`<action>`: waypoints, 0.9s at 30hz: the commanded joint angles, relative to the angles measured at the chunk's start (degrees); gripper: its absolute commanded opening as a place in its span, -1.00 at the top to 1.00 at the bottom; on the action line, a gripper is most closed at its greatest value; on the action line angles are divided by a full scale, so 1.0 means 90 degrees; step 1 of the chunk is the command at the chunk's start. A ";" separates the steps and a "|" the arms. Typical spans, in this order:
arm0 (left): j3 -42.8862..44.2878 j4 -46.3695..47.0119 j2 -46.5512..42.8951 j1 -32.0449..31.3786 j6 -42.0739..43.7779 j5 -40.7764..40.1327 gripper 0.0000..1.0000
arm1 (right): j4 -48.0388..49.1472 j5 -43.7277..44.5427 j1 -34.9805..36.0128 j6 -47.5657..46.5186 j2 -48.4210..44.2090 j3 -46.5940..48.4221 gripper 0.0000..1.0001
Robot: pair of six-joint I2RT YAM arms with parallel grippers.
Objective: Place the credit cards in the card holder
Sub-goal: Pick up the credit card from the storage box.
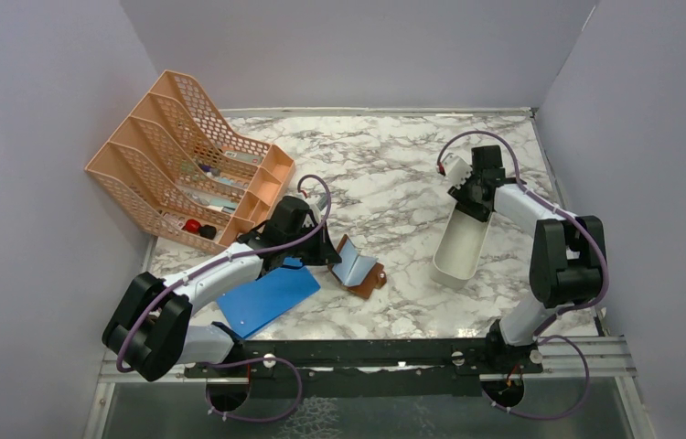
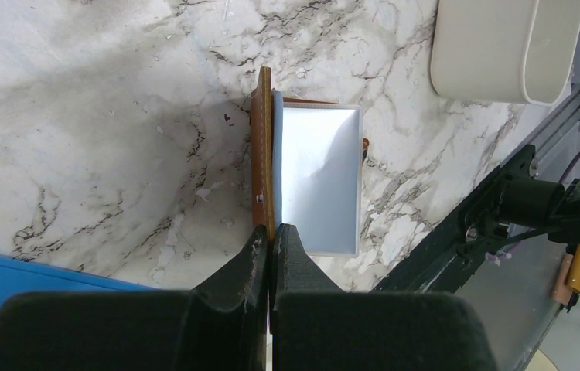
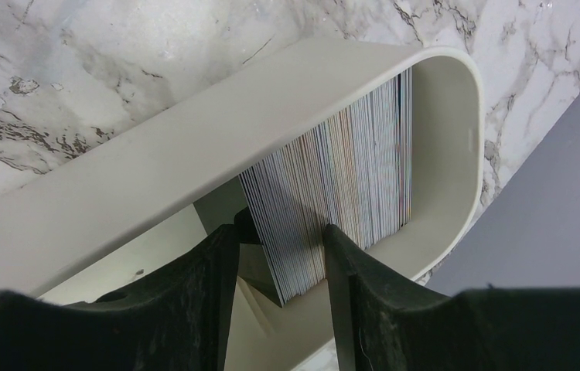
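Near the middle of the marble desk [image 1: 394, 174]: a brown wallet [image 1: 369, 277], lying open, one half flat, the other stood up on edge. Against the raised half, the wallet's own light blue card [image 1: 354, 262] sleeves, face turned toward the right side. In the left wrist view, seen nearly edge-on: brown leather to the left, pale sleeves just beside it to the right.

Pinched tight on the near edge of that raised half: the left claw [image 2: 273, 230], fingers [image 2: 248, 263] pressed together, no gap showing. Sleeves' edge caught in the pinch too, or leather only? Cannot tell.

Just left of the wallet, flat on the desk: a blue board [image 1: 266, 297], one end tucked under the left arm. Farther back on the left: an orange rack [image 1: 188, 169], small items in its slots.

Well apart from the wallet, to the right: a white tray [image 1: 458, 256], long side running toward the back of the desk. Inside, at its rounded back end: a card stack [image 3: 349, 170], standing on edge and leaning.

Lowered into the tray, astride the near end of that stack: the right claw [image 3: 279, 267], parted about halfway. Right finger [image 3: 349, 294] up against the cards; a thin strip of tray floor visible between left finger and stack, so not clamped.
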 commanded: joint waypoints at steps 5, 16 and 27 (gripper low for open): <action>0.0085 0.0275 -0.0160 -0.0016 0.0035 0.0251 1.00 | 0.0103 0.0256 -0.0035 -0.0041 0.0197 0.0062 0.08; 0.0026 0.0305 -0.0194 -0.0014 0.0011 0.0264 1.00 | 0.0165 0.0386 -0.0035 -0.0005 -0.0095 0.0134 0.19; 0.0011 0.0299 -0.0250 -0.0014 -0.0013 0.0261 1.00 | 0.0152 0.0379 -0.0035 0.0102 -0.0311 0.0204 0.25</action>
